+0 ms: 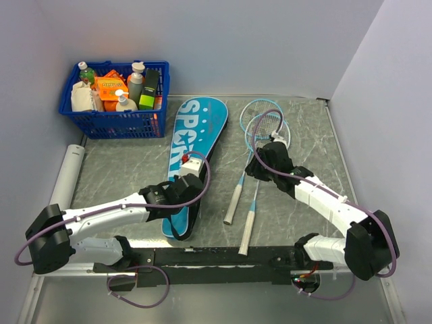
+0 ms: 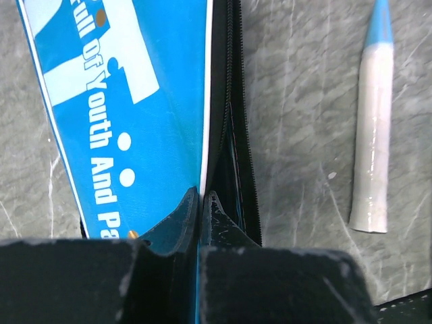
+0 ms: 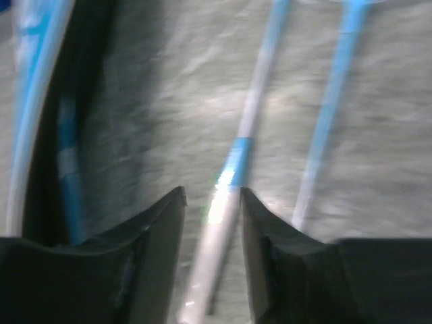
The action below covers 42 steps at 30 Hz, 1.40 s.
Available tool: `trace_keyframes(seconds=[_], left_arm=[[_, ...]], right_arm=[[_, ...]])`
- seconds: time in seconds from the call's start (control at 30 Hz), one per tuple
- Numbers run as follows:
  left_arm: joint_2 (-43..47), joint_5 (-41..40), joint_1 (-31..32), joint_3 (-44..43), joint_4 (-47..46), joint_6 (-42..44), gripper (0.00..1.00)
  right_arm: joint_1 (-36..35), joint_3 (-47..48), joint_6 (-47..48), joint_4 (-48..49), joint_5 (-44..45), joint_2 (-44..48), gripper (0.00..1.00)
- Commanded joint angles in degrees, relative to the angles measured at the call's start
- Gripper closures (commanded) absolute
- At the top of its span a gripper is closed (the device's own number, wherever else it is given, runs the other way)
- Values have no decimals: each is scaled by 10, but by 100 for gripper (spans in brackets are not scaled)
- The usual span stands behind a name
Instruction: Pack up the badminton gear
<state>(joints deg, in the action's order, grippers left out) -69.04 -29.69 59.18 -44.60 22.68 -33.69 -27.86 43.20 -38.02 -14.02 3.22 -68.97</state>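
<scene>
Sensibly, the teal bag [image 1: 196, 145] lies lengthwise mid-surface [image 1: 310, 135] with its zip gaping along the right edge. The left pincer [image 2: 201, 196] is clamped together on the flap's edge at the near end, and raising that edge should keep the mouth wide. Just right of the bag lie two rackets [image 1: 239, 185], their heads overlapping at the far side. The right pincer [image 3: 212, 194] straddles the left racket's shaft, jaws apart, not yet gripping. It should close centred and lift gently, so the neighbouring racket isn't dragged along.
</scene>
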Motion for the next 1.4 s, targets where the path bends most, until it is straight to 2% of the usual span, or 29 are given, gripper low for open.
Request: trace_keyframes(seconds=[0.0,0.1,0.37,0.8,1.03,1.23,1.37], left_arm=[[10,11,1,4,-51,7,99],[11,23,1,6,-65,12,99],[22,43,-3,8,-81,17,99],[58,60,-8,18,-86,17,99],[72,89,-8,30,-98,7,99],[117,107,-8,44,-94,-4,99],[148,111,-8,44,-77,-10,99]], right_arm=[[-4,35,-10,79,-138,-5,75],[-25,40,-35,95,-197,-27,100],[-102,21,-99,218,-269,-84,100],[-149,49,-132,277,-280,-170,100],[-150,62,-157,323,-278,-221,100],[-135,112,-159,281,-213,-284,100],[-98,158,-166,283,-187,-343,100]])
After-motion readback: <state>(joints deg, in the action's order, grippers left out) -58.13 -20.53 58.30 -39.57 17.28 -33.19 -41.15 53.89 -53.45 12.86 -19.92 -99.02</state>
